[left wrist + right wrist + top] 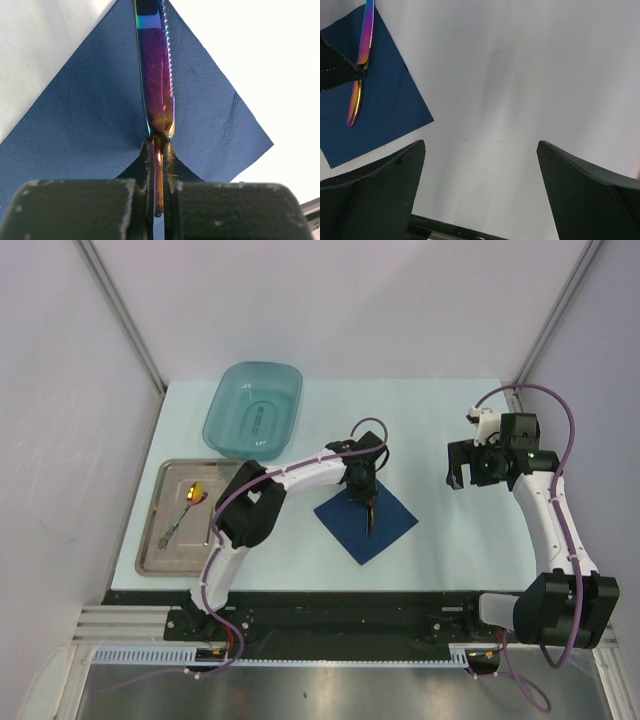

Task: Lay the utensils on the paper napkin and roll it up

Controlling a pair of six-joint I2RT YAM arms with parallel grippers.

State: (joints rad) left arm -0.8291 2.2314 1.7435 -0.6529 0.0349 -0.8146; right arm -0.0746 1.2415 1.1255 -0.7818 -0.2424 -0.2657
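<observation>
Over the paper napkin [345,527]: left gripper [159,150] clamped on serrated knife [157,65] near mid-length; right gripper [481,143] spread wide, holding nothing, well to the right; spoon [185,510] lying in tray [150,565], far left.

Left wrist view: knife [156,70] tip cut off by top edge; handle end partly visible between left fingers [144,162]. Far and left corners of napkin [75,130] run out of picture; near corner hidden behind gripper body. Top view: knife mostly hidden under left wrist; spoon [186,506] in tray [150,562] too small for detail. Knife touching napkin or not: cannot tell.
</observation>
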